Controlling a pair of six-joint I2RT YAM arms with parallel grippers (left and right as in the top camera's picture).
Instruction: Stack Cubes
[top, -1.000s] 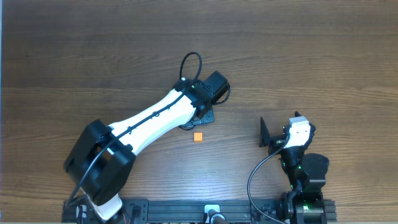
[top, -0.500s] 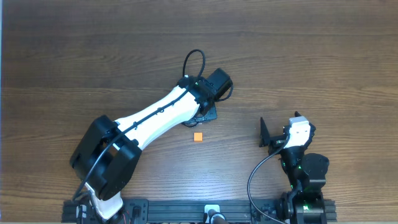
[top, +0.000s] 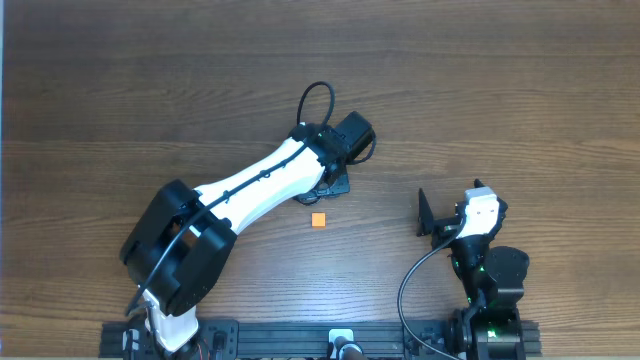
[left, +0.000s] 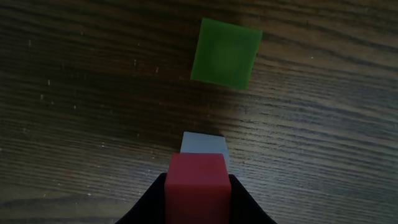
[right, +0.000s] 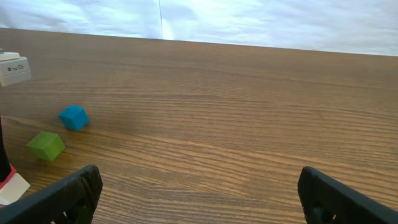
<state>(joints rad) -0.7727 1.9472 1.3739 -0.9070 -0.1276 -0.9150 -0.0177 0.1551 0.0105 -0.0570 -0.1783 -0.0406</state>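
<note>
My left gripper (left: 196, 184) is shut on a red cube (left: 196, 186), which it holds directly over a white cube (left: 204, 144) on the wooden table; whether the two touch is unclear. A green cube (left: 226, 52) lies a little beyond them. From the right wrist view, the green cube (right: 46, 145) and a blue cube (right: 74, 117) lie close together, with the white cube (right: 13, 188) near them. An orange cube (top: 318, 220) lies by itself just in front of the left gripper (top: 326, 186). My right gripper (right: 199, 182) stands open and holds nothing, low at the right (top: 433, 214).
The wooden table (top: 500, 90) stretches bare to the back, left and right. The left arm (top: 250, 190) lies diagonally across the middle. A pale wall (right: 261, 22) runs behind the table's far edge.
The left arm has shifted a little farther up and right with the red cube in its gripper. The right arm and the orange cube have stayed put.
</note>
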